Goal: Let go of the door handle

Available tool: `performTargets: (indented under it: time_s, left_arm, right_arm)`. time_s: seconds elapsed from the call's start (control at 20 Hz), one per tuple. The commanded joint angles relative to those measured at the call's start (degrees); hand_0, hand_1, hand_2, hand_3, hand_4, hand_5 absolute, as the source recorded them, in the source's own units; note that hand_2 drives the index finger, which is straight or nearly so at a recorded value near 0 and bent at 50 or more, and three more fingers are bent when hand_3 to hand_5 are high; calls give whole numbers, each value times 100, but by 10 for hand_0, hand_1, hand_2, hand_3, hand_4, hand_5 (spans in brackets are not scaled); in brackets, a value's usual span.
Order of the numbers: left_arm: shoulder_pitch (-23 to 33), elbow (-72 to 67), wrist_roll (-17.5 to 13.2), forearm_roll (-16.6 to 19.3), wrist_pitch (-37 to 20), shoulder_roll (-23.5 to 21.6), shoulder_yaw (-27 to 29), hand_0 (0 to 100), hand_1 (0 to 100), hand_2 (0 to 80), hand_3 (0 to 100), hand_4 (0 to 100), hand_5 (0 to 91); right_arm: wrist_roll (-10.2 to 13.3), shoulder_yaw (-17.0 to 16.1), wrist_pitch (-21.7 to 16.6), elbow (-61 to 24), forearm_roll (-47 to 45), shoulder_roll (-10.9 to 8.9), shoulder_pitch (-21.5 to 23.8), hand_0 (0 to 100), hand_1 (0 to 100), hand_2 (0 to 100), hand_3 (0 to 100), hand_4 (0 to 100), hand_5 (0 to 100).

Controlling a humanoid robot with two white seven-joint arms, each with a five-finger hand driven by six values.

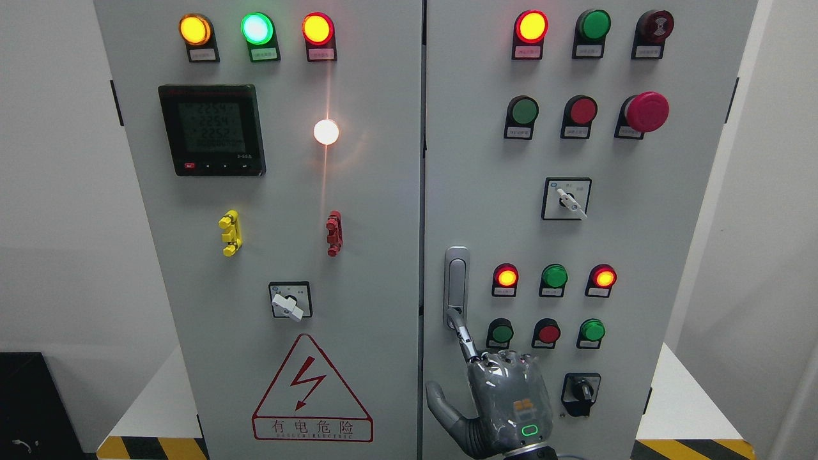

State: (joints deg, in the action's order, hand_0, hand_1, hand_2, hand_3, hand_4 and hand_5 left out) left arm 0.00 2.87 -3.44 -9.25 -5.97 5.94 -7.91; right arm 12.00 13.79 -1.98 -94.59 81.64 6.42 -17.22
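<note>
One hand (505, 402) shows in the head view, rising from the bottom edge right of the middle, so I take it for the right hand; the left is out of sight. Its index finger (464, 337) is stretched up and its tip sits at the lower end of the door handle (456, 286), touching or hooked just behind it, I cannot tell which; the thumb (444, 404) is spread out below and left of the handle, and the other fingers appear folded down on the knuckles, so the hand grips nothing firmly and only that one finger bears on the handle. The handle is a slim upright silver bar on the right door (575, 223) of the grey cabinet, close to the centre seam (422, 191) where the two doors meet. To release well, I judge the finger should slide straight down and back toward the robot, off the handle's lower end, without twisting sideways, so the tip does not snag the bar or pull the door. Right of the handle the push buttons (548, 332) and lit lamps (506, 277) crowd close, and a black rotary switch (580, 391) lies down and right of it, beside the palm; bare panel lies left of the handle and below it, so the free room is downward and outward.
</note>
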Motion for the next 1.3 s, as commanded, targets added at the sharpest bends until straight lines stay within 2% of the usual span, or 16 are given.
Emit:
performTargets:
  time_s: [0.0,1.25]
  left_arm:
    - [44,3,1,2,-1,3,0,120,556,0,0,0,0]
    - [53,-6,1,2,-1,3,0,120,556,0,0,0,0]
  right_arm:
    - [-22,-16,4,28,1,0,8,420,299,0,1000,1000,1000]
    - [-22,-34,13,160,1,0,8,419,300,5,1000,1000,1000]
